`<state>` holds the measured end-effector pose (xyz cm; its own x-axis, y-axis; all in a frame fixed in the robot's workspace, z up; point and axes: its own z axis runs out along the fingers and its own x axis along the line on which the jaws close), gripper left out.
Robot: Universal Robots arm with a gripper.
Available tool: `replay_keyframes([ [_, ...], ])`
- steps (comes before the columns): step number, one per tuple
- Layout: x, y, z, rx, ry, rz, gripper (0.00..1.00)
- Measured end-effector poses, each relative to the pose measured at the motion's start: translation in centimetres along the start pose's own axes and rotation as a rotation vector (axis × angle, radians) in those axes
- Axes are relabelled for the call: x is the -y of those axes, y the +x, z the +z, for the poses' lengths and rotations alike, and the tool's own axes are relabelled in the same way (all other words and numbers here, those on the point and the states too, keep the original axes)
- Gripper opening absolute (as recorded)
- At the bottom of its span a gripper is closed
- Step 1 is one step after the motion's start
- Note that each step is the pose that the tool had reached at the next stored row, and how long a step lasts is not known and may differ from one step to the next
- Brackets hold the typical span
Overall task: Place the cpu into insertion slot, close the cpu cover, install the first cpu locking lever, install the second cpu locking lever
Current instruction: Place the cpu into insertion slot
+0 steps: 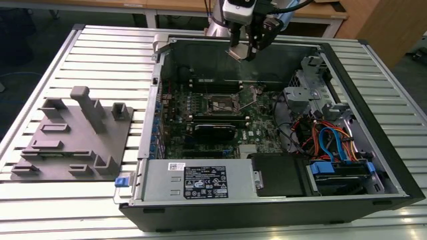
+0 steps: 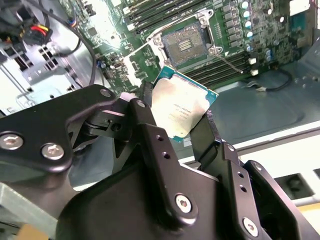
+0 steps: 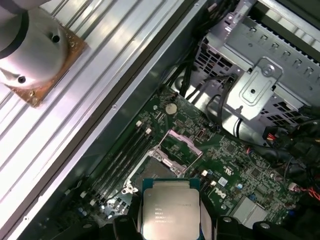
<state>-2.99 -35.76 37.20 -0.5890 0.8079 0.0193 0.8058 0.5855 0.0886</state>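
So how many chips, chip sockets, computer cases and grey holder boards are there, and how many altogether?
Flat square silver-topped cpu chip: 1
Square insertion slot with a thin silver rim: 1
Open black metal computer case: 1
Grey plastic holder board with upright posts: 1
Total: 4
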Motion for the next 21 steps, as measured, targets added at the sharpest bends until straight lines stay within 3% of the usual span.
replay_keyframes([
  [8, 0.00, 0.00, 0.01, 0.0113, -0.0024, 0.126, 0.54],
  [21, 0.00, 0.00, 0.01, 0.0125, -0.0027, 0.140, 0.54],
])
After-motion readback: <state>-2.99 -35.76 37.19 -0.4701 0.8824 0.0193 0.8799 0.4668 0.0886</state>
